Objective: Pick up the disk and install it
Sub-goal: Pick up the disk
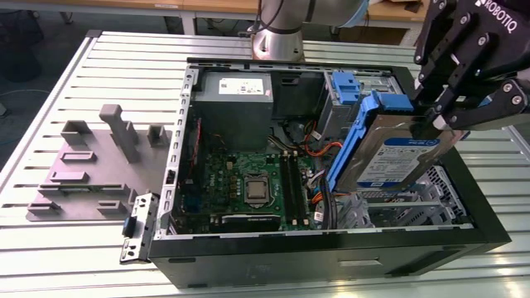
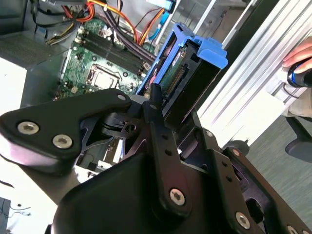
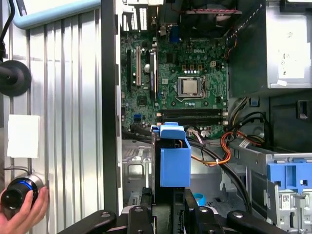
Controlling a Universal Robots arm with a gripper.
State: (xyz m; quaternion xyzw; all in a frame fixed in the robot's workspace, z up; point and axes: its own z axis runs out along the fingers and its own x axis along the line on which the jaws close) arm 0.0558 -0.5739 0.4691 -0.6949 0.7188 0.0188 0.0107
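The disk (image 1: 389, 158), a silver drive with a white-and-blue label in a blue carrier frame, hangs tilted on edge over the open computer case (image 1: 331, 242), at the exterior view's right. My gripper (image 1: 435, 121) is shut on its upper end. In the second wrist view the black fingers (image 2: 155, 109) clamp the disk (image 2: 187, 78) beside the motherboard (image 2: 97, 63). In the first wrist view the disk's blue end (image 3: 174, 158) sticks out from the gripper (image 3: 165, 207) over the case's drive area.
Another blue carrier (image 1: 344, 87) sits in the bay at the case's far side, beside the grey power supply (image 1: 236, 90). Cables run past the green motherboard (image 3: 180, 83). A grey fixture block (image 1: 91, 167) lies on the slatted table. A hand (image 3: 27, 214) rests on a knob.
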